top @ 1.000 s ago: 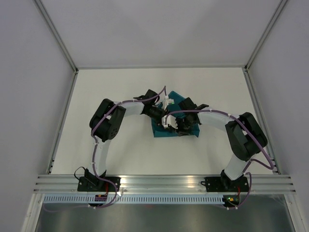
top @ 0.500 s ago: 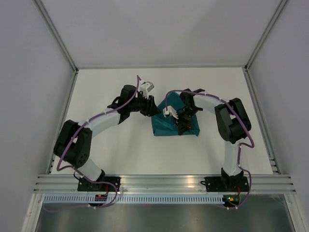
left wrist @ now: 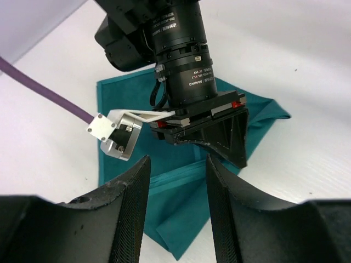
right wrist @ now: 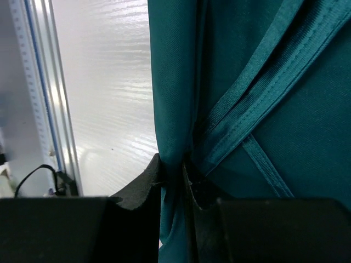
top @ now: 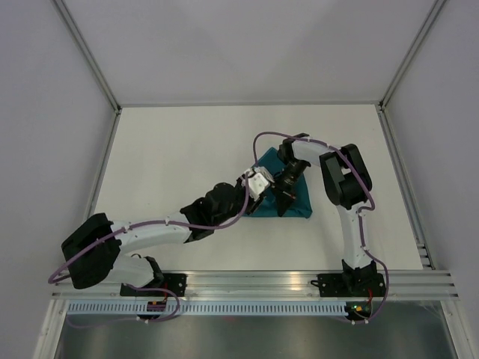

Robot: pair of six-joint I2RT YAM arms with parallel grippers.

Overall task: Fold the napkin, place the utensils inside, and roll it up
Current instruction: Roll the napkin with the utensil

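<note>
The teal napkin (top: pixel 299 200) lies folded and bunched at the middle of the table. My right gripper (top: pixel 282 198) is over its near half and is shut on a raised fold of the cloth; the right wrist view shows the napkin (right wrist: pixel 274 109) pinched between the right gripper's (right wrist: pixel 174 176) jaws. My left gripper (top: pixel 251 200) is at the napkin's near left edge, open and empty. In the left wrist view the left gripper (left wrist: pixel 176 219) frames a folded corner of the napkin (left wrist: pixel 175 192), apart from it. No utensils are in view.
The white table (top: pixel 172 149) is boxed in by grey walls and metal frame posts. An aluminium rail (top: pixel 254 283) runs along the near edge and shows in the right wrist view (right wrist: pixel 44 109). The right arm's wrist camera (left wrist: pixel 181 49) is close in front of my left gripper.
My left arm has swung from the napkin's far left side round to its near left edge, stretched out and raised. The right gripper stayed on the napkin, and the cloth has shifted slightly right.
</note>
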